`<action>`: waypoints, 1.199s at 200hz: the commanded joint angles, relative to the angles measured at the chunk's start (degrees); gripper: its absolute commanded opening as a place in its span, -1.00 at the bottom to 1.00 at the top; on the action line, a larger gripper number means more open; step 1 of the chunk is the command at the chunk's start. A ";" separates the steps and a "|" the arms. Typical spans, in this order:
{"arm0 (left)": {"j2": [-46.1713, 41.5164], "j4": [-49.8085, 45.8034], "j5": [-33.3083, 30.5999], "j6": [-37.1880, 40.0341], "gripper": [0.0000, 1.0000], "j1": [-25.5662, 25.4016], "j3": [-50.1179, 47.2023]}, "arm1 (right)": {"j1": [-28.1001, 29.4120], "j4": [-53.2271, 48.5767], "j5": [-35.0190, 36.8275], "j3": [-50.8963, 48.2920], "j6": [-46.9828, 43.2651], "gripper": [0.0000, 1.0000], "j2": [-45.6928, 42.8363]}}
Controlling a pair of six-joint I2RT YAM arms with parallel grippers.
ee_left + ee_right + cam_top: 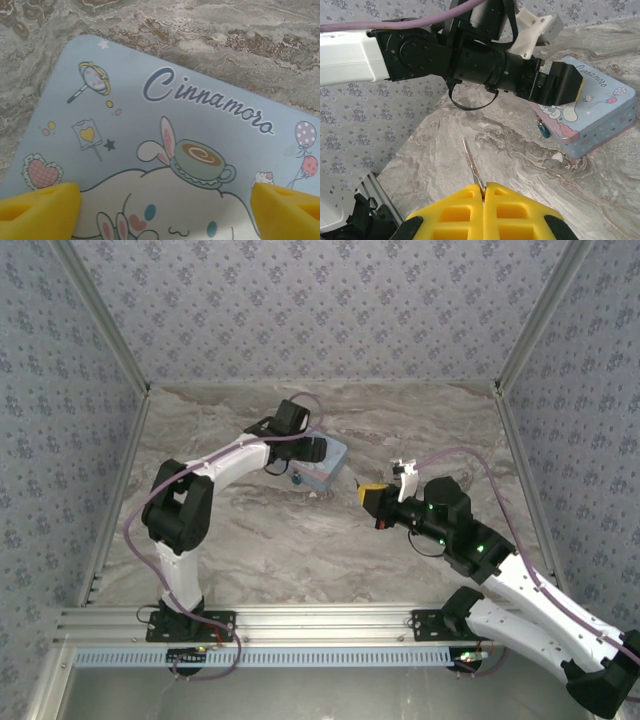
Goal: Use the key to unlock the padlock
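Starting on the left: the left arm reaches out over the marbled desk (300,560) toward the middle. The left hand (162,212) is moving right above the tin (130,60). On its wrist cam the two yellow fingers (40,210) sit way apart, one at each lower corner. The tin's cartoon lid shows between them, bunny, coffee cup, balloons and all. So that hand is spread wide and not gripping. Can't tell if the fingers touch the lid or just hang over it. The tin lies flat on the desk, light blue with a pink edge along its side.

The padlock (543,129) is the tiny blue thing at the tin's side. On the right wrist cam it's just under the left hand, hanging by the pink edge, close to the desk. It's too small to tell whether the shackle is shut.

Moving right there's a stretch of desk, then the key (471,165), a thin metal blade pointing toward the tin and well apart from the padlock. It's pinched in the right hand (484,192), yellow fingers pressed together on it with just the blade sticking out. From the top cam that hand sits right of the tin and aims left at it, its arm coming up from the lower right corner.
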 commanded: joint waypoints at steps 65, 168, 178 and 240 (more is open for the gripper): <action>4.84 -2.89 -4.78 1.50 0.75 -3.68 -2.33 | 0.31 -0.74 0.61 1.98 -0.65 -1.00 -0.84; 1.75 -2.45 -0.60 -2.89 0.77 -6.69 -13.04 | 0.35 -0.50 0.93 1.39 -0.96 -1.00 -0.76; 0.93 -2.42 -0.35 -3.25 0.78 -7.38 -14.44 | 0.30 -0.47 0.95 1.28 -0.89 -1.00 -0.77; -3.31 -2.73 -1.72 -4.90 0.79 -11.31 -20.86 | 0.28 0.11 0.93 0.75 -1.02 -1.00 -0.76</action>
